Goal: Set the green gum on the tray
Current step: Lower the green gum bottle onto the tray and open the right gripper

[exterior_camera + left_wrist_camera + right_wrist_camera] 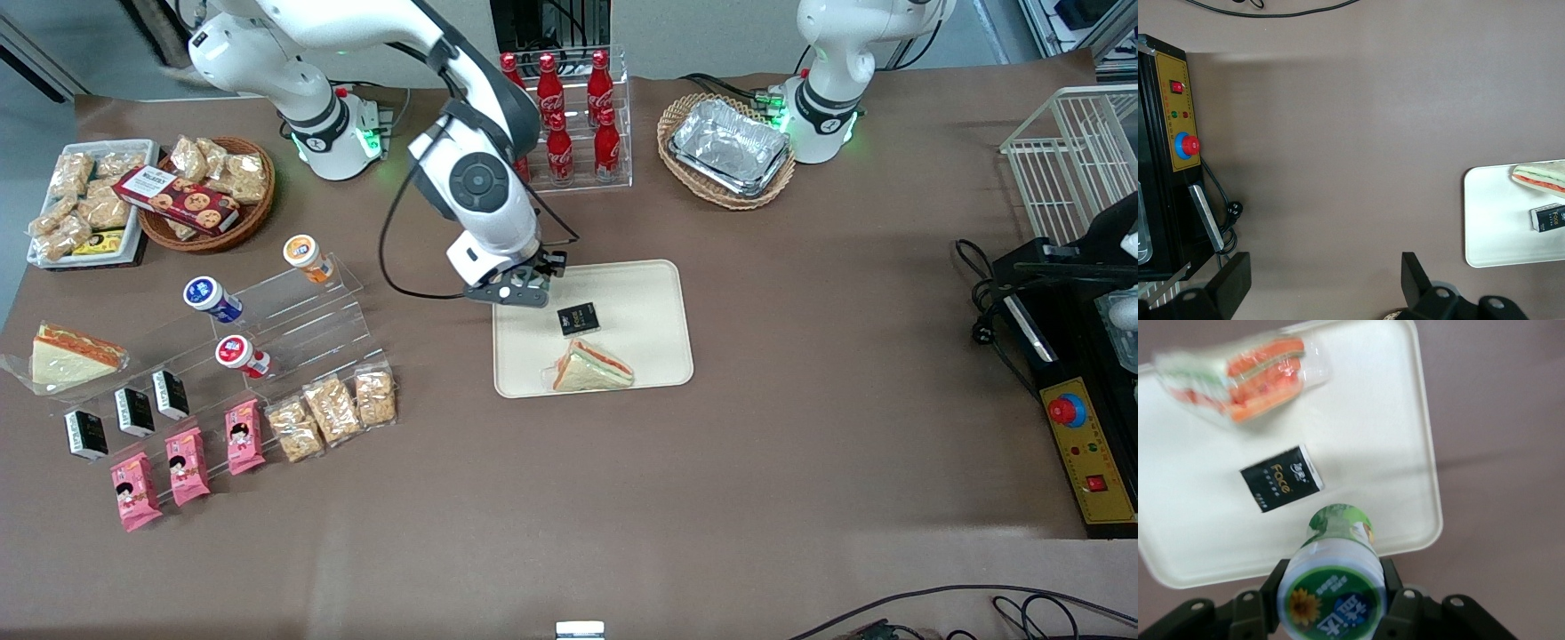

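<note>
My right gripper (1333,593) is shut on the green gum (1335,580), a small bottle with a white-rimmed green lid facing the wrist camera. In the front view the gripper (524,289) hangs over the corner of the cream tray (640,289) that lies toward the working arm's end and farthest from the front camera; the gum is hidden there by the hand. In the right wrist view the bottle hangs above the tray's rim (1428,487). On the tray lie a black packet (578,319) and a wrapped sandwich (591,367).
A clear stepped rack (293,311) holds orange-lidded (305,254), blue-lidded (209,296) and red-lidded (240,355) bottles. Snack packs lie on its front step. Cola bottles (569,116) and a wicker basket of foil trays (727,149) stand farther from the camera than the tray.
</note>
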`<state>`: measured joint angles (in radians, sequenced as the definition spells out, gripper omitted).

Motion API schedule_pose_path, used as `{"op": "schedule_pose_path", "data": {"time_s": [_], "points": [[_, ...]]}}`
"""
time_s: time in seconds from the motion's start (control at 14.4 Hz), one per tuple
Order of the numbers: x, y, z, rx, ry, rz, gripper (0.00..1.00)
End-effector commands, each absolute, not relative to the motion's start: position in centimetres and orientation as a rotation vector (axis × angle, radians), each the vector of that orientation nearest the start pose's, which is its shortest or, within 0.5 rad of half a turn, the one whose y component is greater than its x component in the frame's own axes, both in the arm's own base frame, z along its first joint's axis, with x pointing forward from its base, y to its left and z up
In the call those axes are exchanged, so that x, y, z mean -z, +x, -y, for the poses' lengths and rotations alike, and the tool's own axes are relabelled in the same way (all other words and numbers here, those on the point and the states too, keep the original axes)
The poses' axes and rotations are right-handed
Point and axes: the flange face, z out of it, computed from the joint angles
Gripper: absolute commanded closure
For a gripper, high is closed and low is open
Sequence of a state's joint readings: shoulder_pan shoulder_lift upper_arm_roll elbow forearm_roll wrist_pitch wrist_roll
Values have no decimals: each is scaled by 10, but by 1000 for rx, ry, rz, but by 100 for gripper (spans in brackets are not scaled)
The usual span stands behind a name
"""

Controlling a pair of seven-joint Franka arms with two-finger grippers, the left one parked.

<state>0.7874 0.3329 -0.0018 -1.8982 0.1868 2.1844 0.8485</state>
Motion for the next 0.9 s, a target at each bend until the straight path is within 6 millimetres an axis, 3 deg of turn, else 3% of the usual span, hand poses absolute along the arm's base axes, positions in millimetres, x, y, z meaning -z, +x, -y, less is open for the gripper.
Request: {"op": "schedule_pose_path", "data": {"time_s": [0.0, 0.21, 0.83], "points": [[-273, 392, -439, -151, -3033, -266, 48], [-246, 385, -436, -148, -3046, -263, 48], [-220, 395, -421, -162, -3077, -288, 46]]}}
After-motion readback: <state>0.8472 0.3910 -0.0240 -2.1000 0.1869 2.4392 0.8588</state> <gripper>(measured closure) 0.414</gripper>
